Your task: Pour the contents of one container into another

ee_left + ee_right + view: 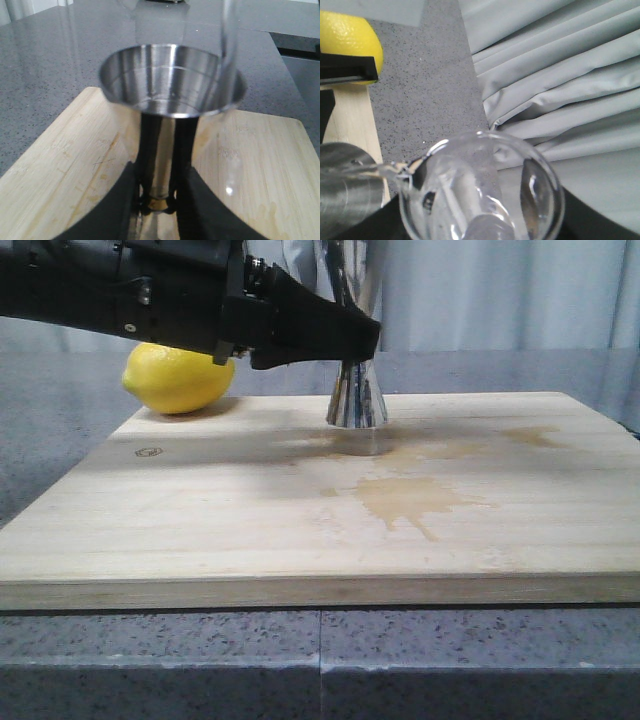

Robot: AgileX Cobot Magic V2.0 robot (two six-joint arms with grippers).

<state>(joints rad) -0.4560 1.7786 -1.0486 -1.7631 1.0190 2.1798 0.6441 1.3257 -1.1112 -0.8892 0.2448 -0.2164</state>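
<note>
The steel jigger [357, 402] is held just above the wooden board [200, 530], its lower cone showing under my left arm. My left gripper [352, 342] is shut on its narrow waist. In the left wrist view, the black fingers [150, 150] clamp the stem just above the gold band, below the open cup of the jigger [170, 75]. The clear glass beaker [480, 190] is held tilted in my right gripper [480, 205], its pouring lip over the rim of the jigger [345, 195]. A clear wall of the beaker [227, 45] hangs over the cup. The right gripper is out of the front view.
A yellow lemon [178, 378] lies at the board's far left corner, behind my left arm. Wet brown stains [410, 498] spread over the board in front of the jigger. Grey speckled counter [450, 660] surrounds the board, and a grey curtain [560, 75] hangs behind.
</note>
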